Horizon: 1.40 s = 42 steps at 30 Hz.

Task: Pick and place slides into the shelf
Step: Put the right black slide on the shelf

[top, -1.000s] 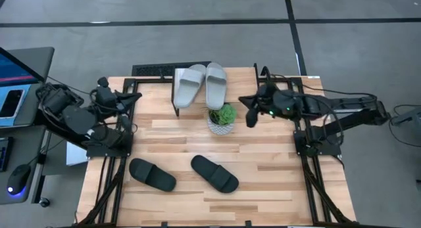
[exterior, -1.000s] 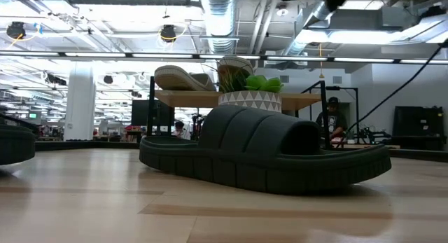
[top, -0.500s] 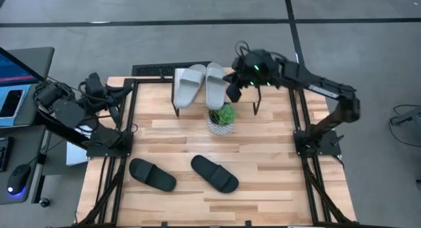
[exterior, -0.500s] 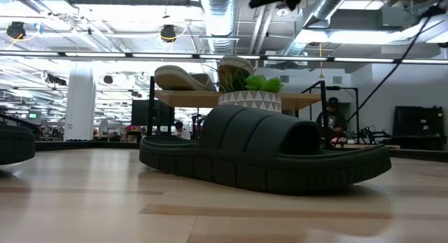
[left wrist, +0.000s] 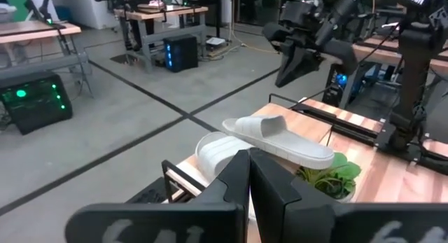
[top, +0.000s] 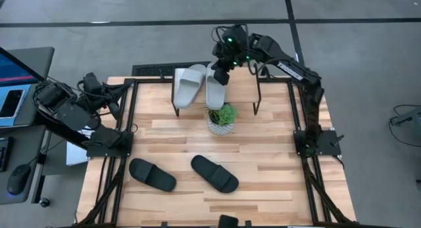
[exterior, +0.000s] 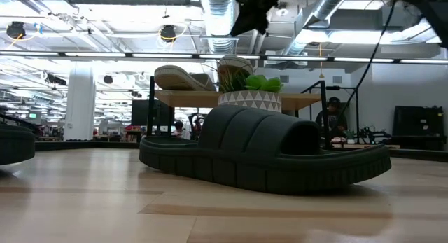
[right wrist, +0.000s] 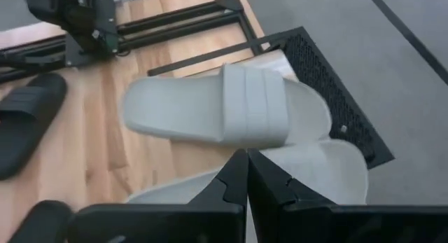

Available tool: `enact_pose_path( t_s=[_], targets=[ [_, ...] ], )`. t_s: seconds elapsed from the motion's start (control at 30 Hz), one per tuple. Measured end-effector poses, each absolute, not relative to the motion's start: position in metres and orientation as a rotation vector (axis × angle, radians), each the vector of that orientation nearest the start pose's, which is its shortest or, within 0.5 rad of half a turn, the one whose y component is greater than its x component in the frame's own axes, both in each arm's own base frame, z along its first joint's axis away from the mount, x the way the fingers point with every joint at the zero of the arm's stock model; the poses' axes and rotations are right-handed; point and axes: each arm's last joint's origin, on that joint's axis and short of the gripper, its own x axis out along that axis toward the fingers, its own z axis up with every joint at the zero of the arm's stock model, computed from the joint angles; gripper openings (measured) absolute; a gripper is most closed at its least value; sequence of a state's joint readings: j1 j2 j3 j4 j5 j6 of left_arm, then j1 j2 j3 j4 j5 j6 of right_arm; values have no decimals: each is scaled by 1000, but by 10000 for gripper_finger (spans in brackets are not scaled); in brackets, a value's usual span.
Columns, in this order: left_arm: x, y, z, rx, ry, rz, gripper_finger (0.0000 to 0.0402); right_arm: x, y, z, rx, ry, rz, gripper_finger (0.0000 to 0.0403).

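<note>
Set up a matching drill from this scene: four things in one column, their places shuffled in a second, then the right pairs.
Things:
1. two light grey open-toe slides
2. two black open-toe slides
3. green plant in a white patterned pot
4. right hand

Places:
A. flat on the big wooden table's near half
B. above the grey slides
C. on the low wooden shelf's top
D. on the table by the shelf's front edge

Pairs: 1-C, 2-A, 3-D, 4-B
</note>
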<state>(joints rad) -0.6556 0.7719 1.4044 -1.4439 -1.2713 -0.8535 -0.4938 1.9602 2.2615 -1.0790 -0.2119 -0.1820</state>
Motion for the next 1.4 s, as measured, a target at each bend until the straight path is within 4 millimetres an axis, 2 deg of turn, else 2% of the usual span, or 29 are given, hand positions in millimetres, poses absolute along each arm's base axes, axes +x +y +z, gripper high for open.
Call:
enact_pose_path(
  t_s=[0.2, 0.33, 0.57, 1.27, 1.4],
  targets=[
    [52, -5, 424, -142, 189, 717, 0, 385, -201, 395, 25, 745, -176, 0],
    [51, -5, 424, -140, 190, 717, 0, 392, -211, 386, -14, 750, -199, 0],
    [51, -4, 423, -136, 195, 717, 0, 387, -225, 387, 4, 718, -247, 0],
    [51, -4, 423, -134, 197, 717, 0, 388, -220, 385, 12, 739, -234, 0],
    [51, -4, 423, -134, 197, 717, 0, 382, -220, 385, 16, 786, -244, 0]
  ],
)
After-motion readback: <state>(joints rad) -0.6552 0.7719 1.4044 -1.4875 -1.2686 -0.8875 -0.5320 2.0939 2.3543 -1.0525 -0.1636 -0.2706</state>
